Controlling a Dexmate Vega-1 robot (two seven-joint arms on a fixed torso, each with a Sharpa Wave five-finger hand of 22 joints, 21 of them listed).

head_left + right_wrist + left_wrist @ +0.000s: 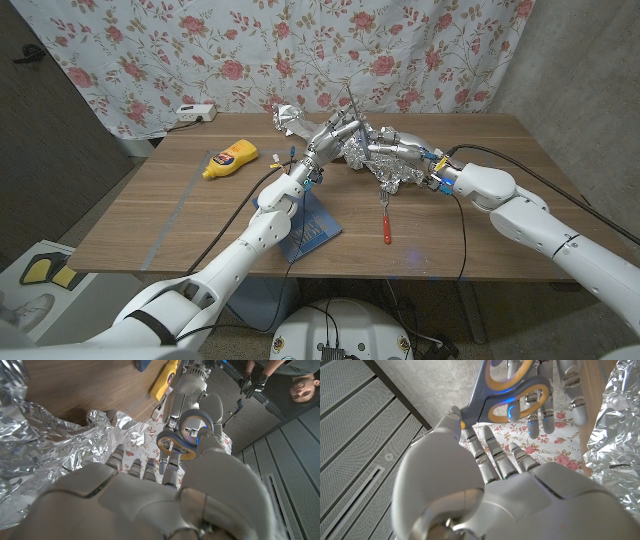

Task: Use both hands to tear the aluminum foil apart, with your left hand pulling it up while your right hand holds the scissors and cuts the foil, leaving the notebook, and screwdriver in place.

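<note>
Both hands meet mid-table over the crumpled foil (395, 172). Right hand (392, 152) has its thumb through a scissors (181, 440) loop. Left hand (335, 137) fingers look spread near the handles, but I can't tell if they're gripping anything. Notebook (312, 228) and screwdriver (384, 222) lie nearer the front edge.

Layout on the brown wooden table (180, 215): crumpled silver aluminum foil (395, 178) at the far middle; a blue notebook (312, 228) nearer, left of a red-handled screwdriver (384, 222); a yellow squeeze bottle (229, 160) far left. Left hand (335, 135) and right hand (388, 150) meet over the foil, grey-and-yellow-handled scissors (507, 391) between them.
</note>
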